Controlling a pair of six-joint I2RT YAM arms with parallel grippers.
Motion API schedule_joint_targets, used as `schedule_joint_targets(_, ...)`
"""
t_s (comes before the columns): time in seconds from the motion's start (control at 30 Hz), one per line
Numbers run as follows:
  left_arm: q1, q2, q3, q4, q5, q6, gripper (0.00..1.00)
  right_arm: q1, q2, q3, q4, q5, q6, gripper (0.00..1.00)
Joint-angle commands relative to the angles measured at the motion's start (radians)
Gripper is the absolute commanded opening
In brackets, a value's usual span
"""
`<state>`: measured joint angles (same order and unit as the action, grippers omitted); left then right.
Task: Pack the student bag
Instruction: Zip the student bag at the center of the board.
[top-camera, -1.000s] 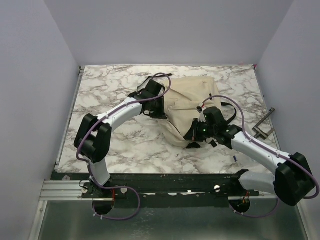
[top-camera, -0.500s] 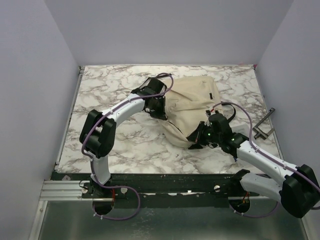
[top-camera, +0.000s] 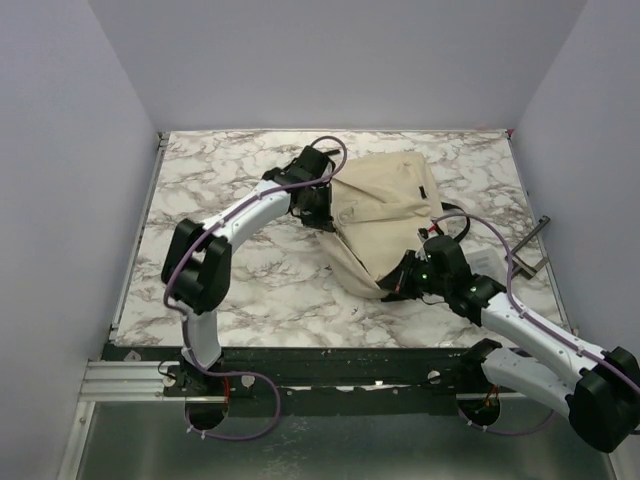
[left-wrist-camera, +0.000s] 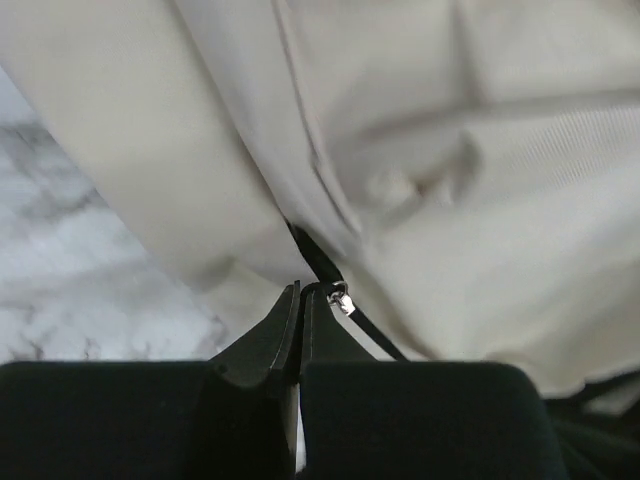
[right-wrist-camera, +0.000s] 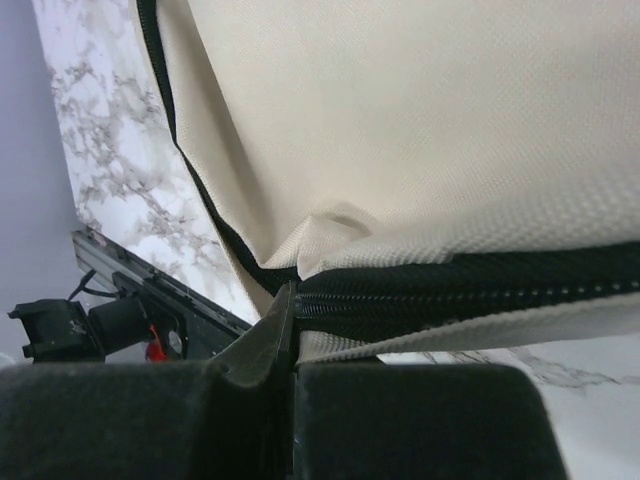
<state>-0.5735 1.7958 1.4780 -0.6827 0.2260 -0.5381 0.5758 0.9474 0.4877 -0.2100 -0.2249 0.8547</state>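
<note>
Left of centre in the overhead view, my left pincer (top-camera: 318, 205) is clenched at the left edge of the student bag (top-camera: 385, 205), arm bowed across the table (top-camera: 220, 170). The zipper pull (left-wrist-camera: 341, 299) sits at its tip; whether it is pinched I cannot tell. Lower right, my right pincer (top-camera: 393, 288) clamps the bag's corner beside the zipper (right-wrist-camera: 460, 290). Zipping seems in hand; next comes letting go of the bag with both pincers.

The student bag (top-camera: 385, 210) — cream-beige soft fabric with black straps and zipper trim — lies slumped and creased on the marble table (top-camera: 220, 190) (right of centre), zipper edge nearest.
</note>
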Motion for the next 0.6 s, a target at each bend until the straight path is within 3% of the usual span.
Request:
schedule_joint_targets(0.0, 0.105, 0.174, 0.162, -0.019, -0.233, 0.037, 0.0, 0.01, -0.03, 0.003, -0.195, -0.005, -0.006, 0.01)
schedule_joint_targets(0.17, 0.133, 0.181, 0.193, -0.006, -0.344, 0.097, 0.0, 0.009, -0.099, -0.016, -0.188, 0.033, 0.027, 0.01)
schedule_joint_targets(0.37, 0.158, 0.085, 0.141, -0.01, -0.13, 0.105, 0.0, 0.01, -0.051, 0.041, -0.153, -0.026, -0.024, 0.01)
schedule_joint_targets(0.43, 0.161, 0.031, 0.102, 0.006, -0.035, 0.096, 0.26, 0.01, -0.025, 0.074, -0.172, -0.028, -0.039, 0.03)
schedule_joint_targets(0.53, 0.162, -0.091, -0.006, 0.078, 0.057, 0.103, 0.52, 0.01, -0.026, 0.094, -0.207, 0.028, -0.015, 0.36)
schedule_joint_targets(0.57, 0.162, -0.141, -0.042, 0.104, 0.087, 0.112, 0.58, 0.008, -0.033, 0.099, -0.225, 0.059, -0.011, 0.42)
